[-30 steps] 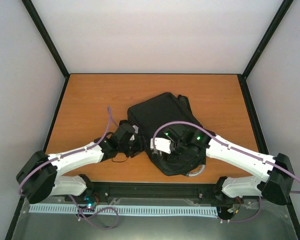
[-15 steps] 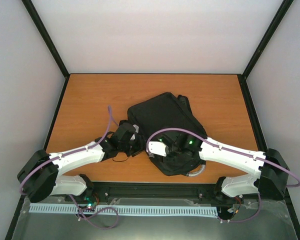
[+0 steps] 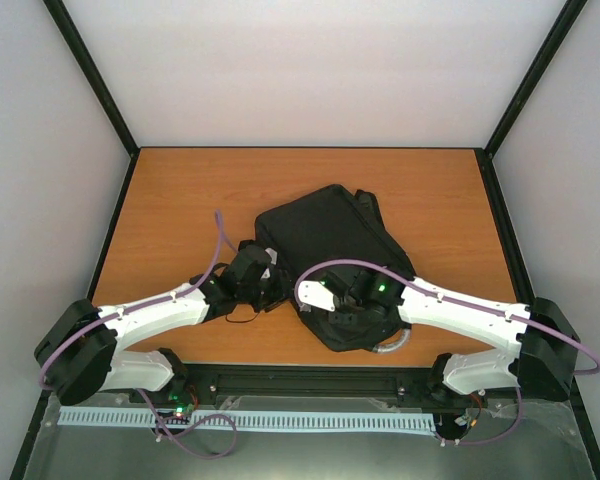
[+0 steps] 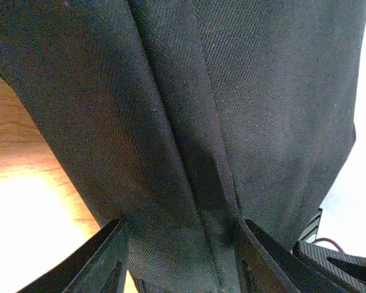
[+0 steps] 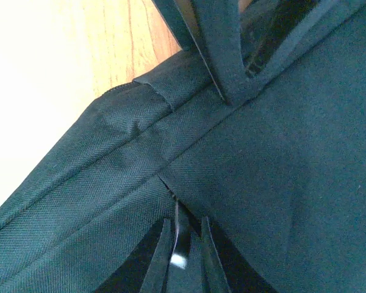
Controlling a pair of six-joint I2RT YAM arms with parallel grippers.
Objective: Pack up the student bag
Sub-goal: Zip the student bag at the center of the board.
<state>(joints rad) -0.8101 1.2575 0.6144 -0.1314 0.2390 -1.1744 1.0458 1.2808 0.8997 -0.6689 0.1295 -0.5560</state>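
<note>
The student bag (image 3: 330,235), a large black backpack, lies flat in the middle of the table. My left gripper (image 3: 263,282) is at the bag's left edge. In the left wrist view a fold of bag fabric (image 4: 189,122) with a seam fills the gap between its fingers (image 4: 107,256), and the left gripper (image 4: 180,223) presses on it from both sides. My right gripper (image 3: 332,300) rests on the bag's near part. Seen from the right wrist, the right gripper (image 5: 186,223) stands nearly closed on a thin shiny zip pull (image 5: 178,243) at the end of a zip line.
The wooden table (image 3: 180,200) has black frame posts at its corners and pale walls around it. A grey loop handle (image 3: 392,345) sticks out of the bag near the front edge. My left gripper's fingers are over the bag's rim.
My right gripper has lowered onto the bag and closed from wide to nearly shut around the zip pull. The left jaws have narrowed a little on the fold. The bag has barely shifted.
</note>
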